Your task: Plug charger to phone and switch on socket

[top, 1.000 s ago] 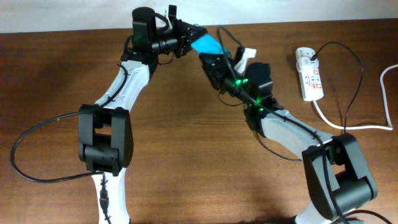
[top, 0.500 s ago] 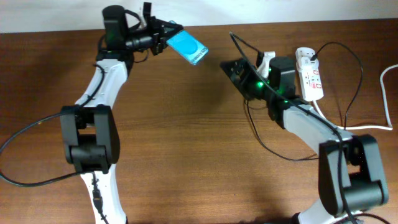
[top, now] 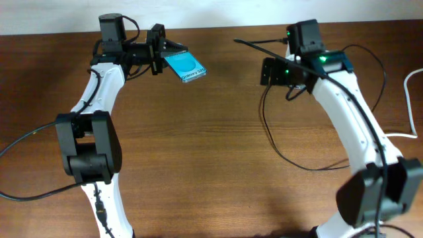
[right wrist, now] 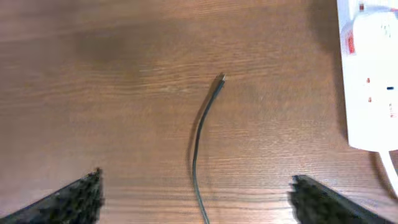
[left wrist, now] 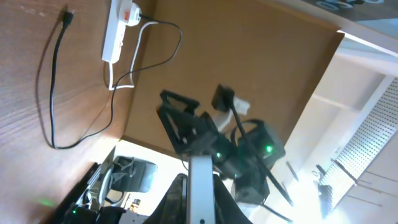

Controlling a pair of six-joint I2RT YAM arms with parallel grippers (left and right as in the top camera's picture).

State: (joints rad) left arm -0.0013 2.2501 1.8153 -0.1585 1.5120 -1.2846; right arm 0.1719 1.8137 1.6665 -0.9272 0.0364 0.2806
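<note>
Brown wood-grain table [top: 211,165] is carrying the whole setup, with a pale wall [top: 264,13] running along its far edge. At far left, the left gripper [top: 160,56] is pinching the phone [top: 185,66] by one short end, jaws pressed tight on it. The phone is hanging clear of the table, screen up and glowing cyan with dark lettering. Right of centre, the charger [top: 264,124] is trailing across the wood in a loose black loop. At right, the right gripper [top: 269,71] is hovering near the back edge, holding nothing.

Overhead, the right arm [top: 344,112] is covering the socket. The left wrist view is supplying it: the socket [left wrist: 114,37], white and long, is lying flat with a red switch [left wrist: 129,12] at one end, where the charger's far end is joining it. The right wrist view is showing that gripper's fingers [right wrist: 68,199] spread wide at both lower corners. The connector tip [right wrist: 220,78] is lying free on the wood beneath them, untouched, near the socket and well apart from the phone.

Against the picture one second back, the arms are no longer meeting at mid-table. The left arm [top: 99,86] has carried the phone leftward, the right arm has swung right over the socket, and its jaws have parted.
</note>
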